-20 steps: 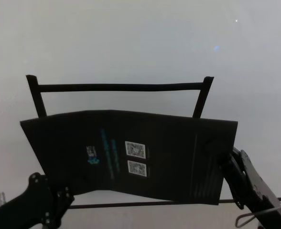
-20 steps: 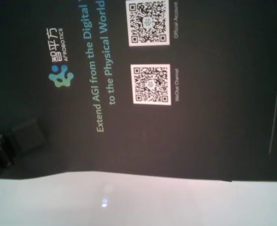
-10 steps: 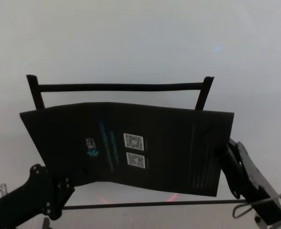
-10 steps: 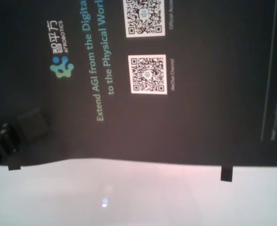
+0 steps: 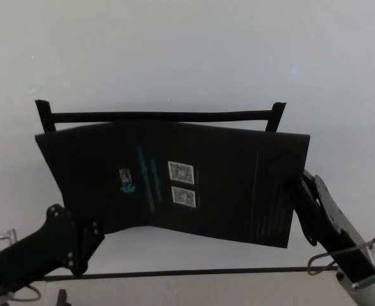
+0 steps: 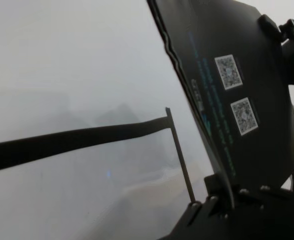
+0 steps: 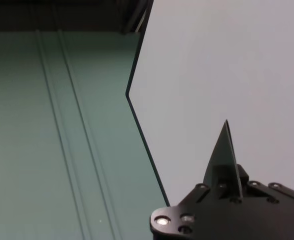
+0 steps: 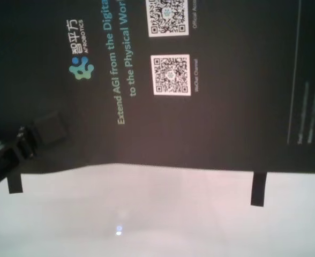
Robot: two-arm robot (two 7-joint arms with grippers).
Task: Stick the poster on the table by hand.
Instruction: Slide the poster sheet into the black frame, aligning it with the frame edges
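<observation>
You have the poster (image 5: 175,185) held off the bench (image 5: 187,57) between both arms — left gripper (image 5: 88,239) with jaws clamped on its near left corner, right gripper (image 5: 296,191) with jaws clamped on its right edge. Its far edge sits just short of the far tape strip (image 5: 162,116) of the frame (the two far corner stubs poke out above it). The near tape strip (image 5: 194,273) is hidden under the poster, with open white bench beyond the frame.
</observation>
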